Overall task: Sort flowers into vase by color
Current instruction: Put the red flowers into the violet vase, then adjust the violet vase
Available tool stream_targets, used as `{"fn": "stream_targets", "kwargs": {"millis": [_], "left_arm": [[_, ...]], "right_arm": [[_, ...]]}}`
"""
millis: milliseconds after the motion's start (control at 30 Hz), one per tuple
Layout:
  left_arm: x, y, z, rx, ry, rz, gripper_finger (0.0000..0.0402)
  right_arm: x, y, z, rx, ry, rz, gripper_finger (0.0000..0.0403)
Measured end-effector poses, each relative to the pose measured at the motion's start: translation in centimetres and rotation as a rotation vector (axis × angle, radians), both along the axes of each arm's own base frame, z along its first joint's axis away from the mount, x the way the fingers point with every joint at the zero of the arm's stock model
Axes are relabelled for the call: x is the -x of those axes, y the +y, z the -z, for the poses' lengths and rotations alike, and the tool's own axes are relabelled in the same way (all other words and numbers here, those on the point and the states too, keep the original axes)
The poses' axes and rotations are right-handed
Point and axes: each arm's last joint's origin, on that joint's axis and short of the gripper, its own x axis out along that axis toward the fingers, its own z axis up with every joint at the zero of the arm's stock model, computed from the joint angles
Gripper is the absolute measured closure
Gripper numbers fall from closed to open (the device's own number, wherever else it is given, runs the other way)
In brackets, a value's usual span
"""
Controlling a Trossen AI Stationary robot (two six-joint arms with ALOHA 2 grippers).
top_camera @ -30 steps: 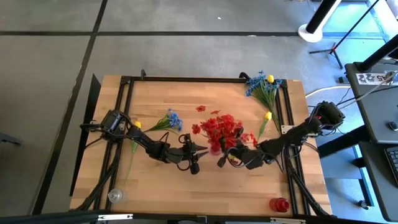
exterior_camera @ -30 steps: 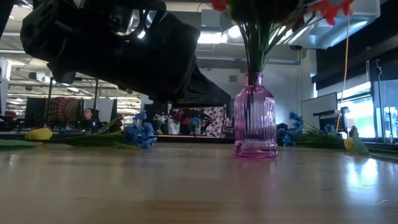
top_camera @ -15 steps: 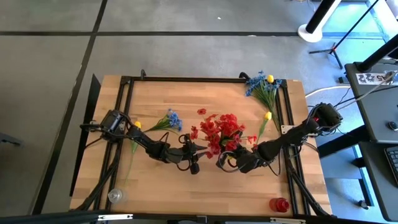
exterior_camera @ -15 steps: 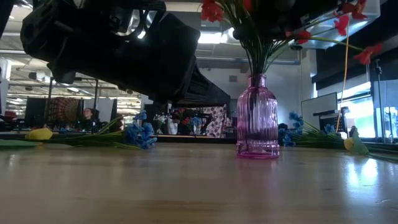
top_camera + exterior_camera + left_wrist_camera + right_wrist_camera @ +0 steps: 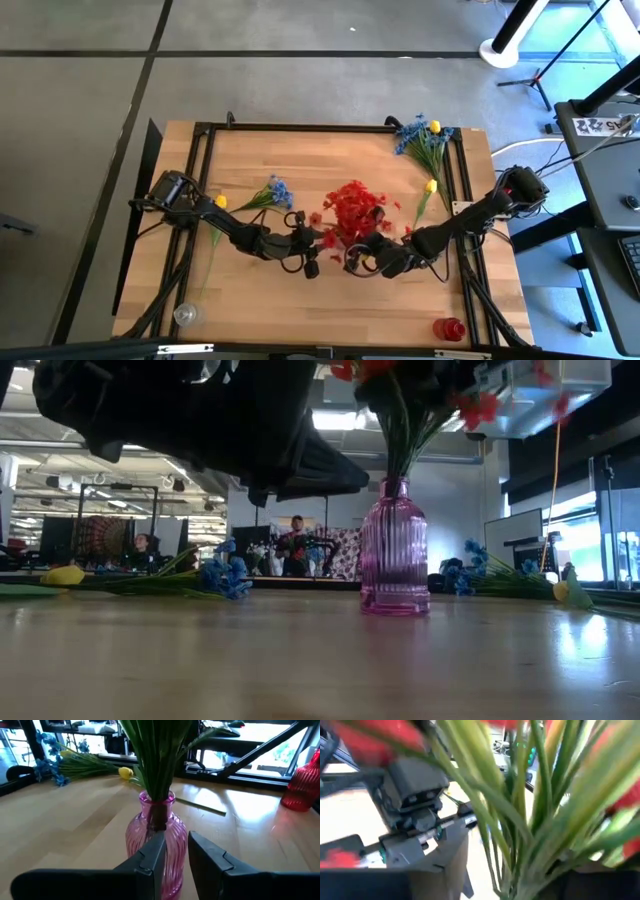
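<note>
A ribbed pink vase (image 5: 395, 550) stands upright on its base mid-table and holds a bunch of red flowers (image 5: 352, 208) on green stems (image 5: 155, 760). My left gripper (image 5: 322, 240) comes level from the table's left. Its fingers (image 5: 152, 855) stand narrowly open right in front of the vase's body (image 5: 137, 832). My right gripper (image 5: 352, 262) is close on the vase's near right side. It is open, with the stems (image 5: 520, 820) rising between its fingers. Blue and yellow flowers (image 5: 272, 192) lie on the table at the left. My left gripper's fingertips stand against the middle of the vase's body in its wrist view, and I cannot tell whether they touch it. My right gripper has the green stems between its open fingers above the vase's mouth, and I cannot tell whether a finger touches them.
More blue and yellow flowers (image 5: 425, 140) lie at the far right, with one yellow flower (image 5: 430, 187) beside them. A red vase (image 5: 450, 328) stands at the near right corner and a clear one (image 5: 186, 315) at the near left. People show in the room beyond.
The red blossoms, spread wide a second ago, have drawn together into a tight bunch over the vase. The vase has slid a little toward the table's left and near edge. My right gripper has drifted slightly left, and my left gripper has risen a little.
</note>
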Motion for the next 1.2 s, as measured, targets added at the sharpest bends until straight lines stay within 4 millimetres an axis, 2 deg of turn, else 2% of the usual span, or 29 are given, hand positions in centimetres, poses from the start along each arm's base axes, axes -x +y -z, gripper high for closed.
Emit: {"fn": "stream_targets", "kwargs": {"millis": [200, 400, 967, 1133, 1200], "left_arm": [[0.2, -0.5, 0.0, -0.012, 0.008, 0.016, 0.0321], [0.3, -0.9, 0.1, -0.046, 0.022, 0.035, 0.0321], [0.7, -1.8, 0.2, -0.054, 0.035, 0.056, 0.0321], [0.7, -1.8, 0.2, -0.054, 0.037, 0.056, 0.0321], [0.7, -1.9, 0.3, -0.057, 0.044, 0.06, 0.0321]], "right_arm": [[-0.5, 0.3, -1.6, 0.011, 0.021, -0.011, 0.0147], [-0.7, 1.0, -3.6, 0.033, 0.051, -0.029, 0.0108], [1.9, 5.9, -11.1, 0.294, 0.0, 0.091, 0.0104], [3.0, 7.3, -12.7, 0.307, -0.019, 0.053, 0.0104], [3.7, 8.3, -12.9, 0.325, -0.009, -0.025, 0.0104]]}}
